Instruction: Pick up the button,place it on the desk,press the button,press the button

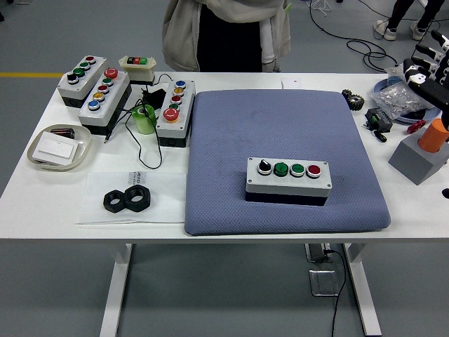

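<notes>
Now, button box (288, 181) flat on the blue mat (231, 133), toward the mat's near edge, long axis running left to right across the table. Four controls in a row on top: black knob (264, 167) at the left end, two green buttons, red button (313, 170) at the right end. Nothing touching it. Off to the left of the mat, three more button boxes (95, 88) near the far corner, a tray (59, 147) and two black nuts (128, 199) nearer. Person (224, 31) standing at the far side, hands out of sight. Right hand (429, 60) up at the far right edge, well apart from the box, mostly cut off by the frame; fingers open or curled, cannot tell. Box lying down-left from that hand, red button at the end closest to it. Left arm not in view, so right hand the nearer one by default. Probably between presses, or done.
</notes>
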Motion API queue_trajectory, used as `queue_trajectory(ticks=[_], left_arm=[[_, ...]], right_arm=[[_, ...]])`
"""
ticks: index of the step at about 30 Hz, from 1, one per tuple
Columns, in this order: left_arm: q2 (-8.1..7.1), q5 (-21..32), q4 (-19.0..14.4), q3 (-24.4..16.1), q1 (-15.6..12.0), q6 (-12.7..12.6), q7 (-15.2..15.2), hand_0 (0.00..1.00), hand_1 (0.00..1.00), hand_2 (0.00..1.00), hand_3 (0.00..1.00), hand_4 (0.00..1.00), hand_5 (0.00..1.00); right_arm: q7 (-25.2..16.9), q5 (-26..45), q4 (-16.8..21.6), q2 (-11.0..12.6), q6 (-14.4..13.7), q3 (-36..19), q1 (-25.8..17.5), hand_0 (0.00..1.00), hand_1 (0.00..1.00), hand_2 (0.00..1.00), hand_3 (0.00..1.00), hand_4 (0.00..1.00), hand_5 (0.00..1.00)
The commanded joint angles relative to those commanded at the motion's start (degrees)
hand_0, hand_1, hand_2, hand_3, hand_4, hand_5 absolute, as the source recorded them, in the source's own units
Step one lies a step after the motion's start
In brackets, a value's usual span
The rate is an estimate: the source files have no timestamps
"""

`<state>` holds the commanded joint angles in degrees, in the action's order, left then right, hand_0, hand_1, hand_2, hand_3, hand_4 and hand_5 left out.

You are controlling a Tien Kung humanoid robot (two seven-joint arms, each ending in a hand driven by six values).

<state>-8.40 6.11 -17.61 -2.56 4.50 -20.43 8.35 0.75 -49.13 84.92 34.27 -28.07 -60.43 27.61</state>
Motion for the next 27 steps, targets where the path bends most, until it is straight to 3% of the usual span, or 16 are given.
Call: queue_trajectory(ticks=[2, 3, 11, 27], left_arm=[[0.02, -0.13, 0.01, -0.13, -0.04, 0.02, 0.02, 0.788, 0.837, 0.917, 0.845, 0.61, 0.998], [0.06, -0.31, 0.05, -0.28, -0.08, 0.04, 0.07, 0.788, 0.836, 0.917, 0.843, 0.61, 0.998], [0.2, -0.89, 0.31, -0.95, -0.23, 0.23, 0.22, 0.787, 0.836, 0.916, 0.843, 0.61, 0.998], [0.19, -1.22, 0.31, -0.97, -0.47, 0.23, 0.11, 0.785, 0.835, 0.915, 0.842, 0.606, 0.998]], right_arm=[[-0.05, 0.17, -0.93, 0.04, 0.52, -0.01, -0.28, 0.933, 0.854, 0.903, 0.962, 0.644, 0.16], [-0.34, 0.76, -1.71, -0.05, 0.69, -0.06, -0.55, 0.943, 0.869, 0.919, 0.965, 0.694, 0.188], [-1.77, 4.99, -4.69, -0.46, 1.36, -1.54, -1.81, 0.944, 0.867, 0.921, 0.958, 0.683, 0.202], [-1.7, 10.69, -5.15, -0.86, 0.6, -2.04, -2.28, 0.945, 0.858, 0.895, 0.909, 0.663, 0.205]])
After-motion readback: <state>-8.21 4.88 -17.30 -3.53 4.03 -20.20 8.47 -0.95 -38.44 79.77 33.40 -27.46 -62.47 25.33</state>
